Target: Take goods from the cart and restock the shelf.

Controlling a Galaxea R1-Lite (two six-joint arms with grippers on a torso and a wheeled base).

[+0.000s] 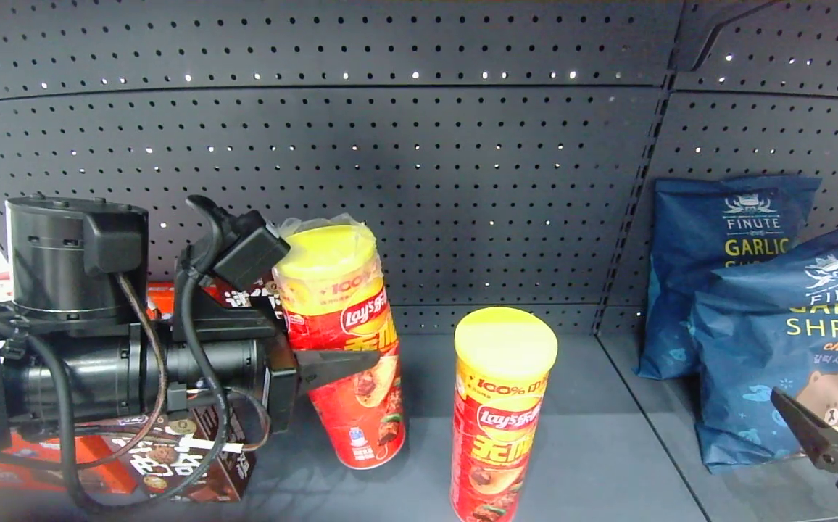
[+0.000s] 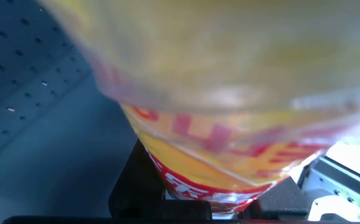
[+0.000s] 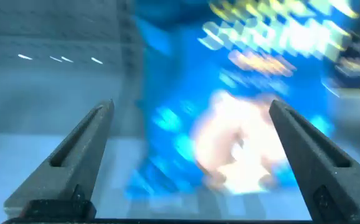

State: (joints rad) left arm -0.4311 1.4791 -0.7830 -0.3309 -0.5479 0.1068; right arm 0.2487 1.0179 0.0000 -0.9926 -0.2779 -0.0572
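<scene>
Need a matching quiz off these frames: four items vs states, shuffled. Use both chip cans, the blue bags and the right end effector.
Column 1
1. left red cylindrical chip can with yellow lid
2. right red cylindrical chip can with yellow lid
3. blue foil snack bags
4. right end effector

Column 2
A. open, facing the bags
B. propped against the perforated metal back wall
C. tilted, clamped by the left end effector
D. upright, untouched

Pairs: 1-C; 2-D; 3-B; 4-A
</scene>
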